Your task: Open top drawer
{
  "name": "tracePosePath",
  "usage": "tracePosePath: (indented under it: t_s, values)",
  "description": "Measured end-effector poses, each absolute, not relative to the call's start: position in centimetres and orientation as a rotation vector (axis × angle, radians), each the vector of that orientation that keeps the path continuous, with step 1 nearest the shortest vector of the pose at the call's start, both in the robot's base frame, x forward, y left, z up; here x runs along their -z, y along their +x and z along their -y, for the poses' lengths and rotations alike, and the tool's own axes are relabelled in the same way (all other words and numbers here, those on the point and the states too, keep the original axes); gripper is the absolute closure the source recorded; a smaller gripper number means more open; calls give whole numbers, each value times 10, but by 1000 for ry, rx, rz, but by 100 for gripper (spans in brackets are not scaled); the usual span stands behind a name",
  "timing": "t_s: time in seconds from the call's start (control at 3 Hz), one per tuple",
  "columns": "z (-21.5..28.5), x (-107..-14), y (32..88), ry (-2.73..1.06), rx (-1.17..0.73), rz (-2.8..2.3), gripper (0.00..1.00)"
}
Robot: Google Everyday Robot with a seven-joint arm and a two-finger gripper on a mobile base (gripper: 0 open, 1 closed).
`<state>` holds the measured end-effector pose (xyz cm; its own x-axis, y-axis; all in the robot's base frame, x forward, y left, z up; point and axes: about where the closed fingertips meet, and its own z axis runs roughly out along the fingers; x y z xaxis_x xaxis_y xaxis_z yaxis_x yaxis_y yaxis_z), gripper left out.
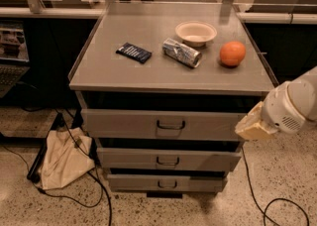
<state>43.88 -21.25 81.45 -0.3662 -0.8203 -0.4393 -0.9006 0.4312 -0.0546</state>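
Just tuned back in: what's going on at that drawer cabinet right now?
The robot's arm reaches in from the right, and its pincer is at the right end of the top drawer, well away from the central handle. Nothing grips the handle, and the drawer is not drawn out enough to show its tray. On the cabinet top lie a dark packet, a crushed can, a bowl and an orange.

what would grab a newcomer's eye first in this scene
The bright orange on the right of the grey cabinet top stands out first, next to a white bowl and a crumpled silver can. Then the robot's pale gripper at the right edge, by the right end of the top drawer, well away from its central handle.
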Motion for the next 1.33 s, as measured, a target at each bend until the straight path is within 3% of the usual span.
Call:
tracePosePath:
  t_s: [0.67, 1.33]
  values:
    - [175, -748, 397, -845, -469, -2348, 100]
    - [185, -731, 448, -598, -449, -2241, 100]
